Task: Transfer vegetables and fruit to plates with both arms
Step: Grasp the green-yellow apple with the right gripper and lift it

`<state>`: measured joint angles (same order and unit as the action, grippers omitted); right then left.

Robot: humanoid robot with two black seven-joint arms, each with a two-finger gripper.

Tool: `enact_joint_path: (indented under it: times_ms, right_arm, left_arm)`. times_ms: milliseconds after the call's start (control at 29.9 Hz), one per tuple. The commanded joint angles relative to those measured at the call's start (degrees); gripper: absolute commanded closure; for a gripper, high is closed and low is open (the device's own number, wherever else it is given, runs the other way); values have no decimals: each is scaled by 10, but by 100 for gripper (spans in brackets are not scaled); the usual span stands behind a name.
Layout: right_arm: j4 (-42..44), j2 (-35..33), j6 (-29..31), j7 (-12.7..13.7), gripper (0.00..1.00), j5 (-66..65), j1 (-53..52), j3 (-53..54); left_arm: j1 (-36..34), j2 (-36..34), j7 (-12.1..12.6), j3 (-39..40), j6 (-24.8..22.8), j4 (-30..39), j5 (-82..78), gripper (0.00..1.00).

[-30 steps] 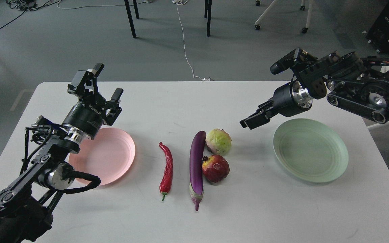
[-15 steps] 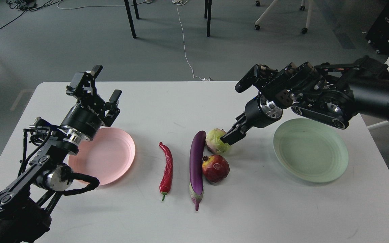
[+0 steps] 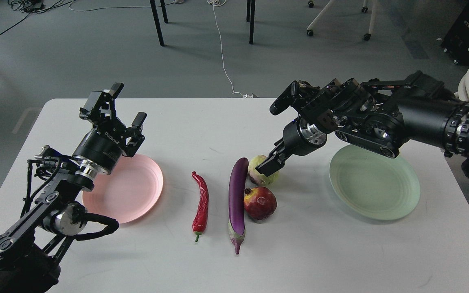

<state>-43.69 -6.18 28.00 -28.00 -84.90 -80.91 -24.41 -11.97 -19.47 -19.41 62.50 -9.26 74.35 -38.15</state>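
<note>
The right gripper [image 3: 268, 165] sat over the round yellow-green fruit [image 3: 261, 176]; whether it gripped could not be told. The fruit lay on the table [image 3: 324, 252] beside the purple eggplant [image 3: 237, 195], behind the pomegranate [image 3: 260, 202]. The arm reached in low from the right. The left gripper [image 3: 118, 108] stood spread above the pink plate [image 3: 130, 189].

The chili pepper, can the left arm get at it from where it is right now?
Probably yes. The chili lies alone on bare table, apart from the pink plate and the eggplant. The left gripper is open and holds nothing, and nothing stands between them.
</note>
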Motion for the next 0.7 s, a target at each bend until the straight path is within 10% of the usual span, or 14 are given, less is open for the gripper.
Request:
enact_joint_path:
  times_ms: [0, 334, 669]
  right_arm:
    - [23, 15, 0, 0, 1, 1, 13, -1]
    - [39, 27, -7, 0, 6, 3, 35, -11]
    - [37, 18, -7, 0, 36, 9, 34, -12]
  left_arm:
    - [0, -5, -1, 1, -1, 0, 1, 1]
    - [0, -5, -2, 1, 0, 0, 1, 1]
    - [0, -5, -2, 2, 0, 0, 1, 1]
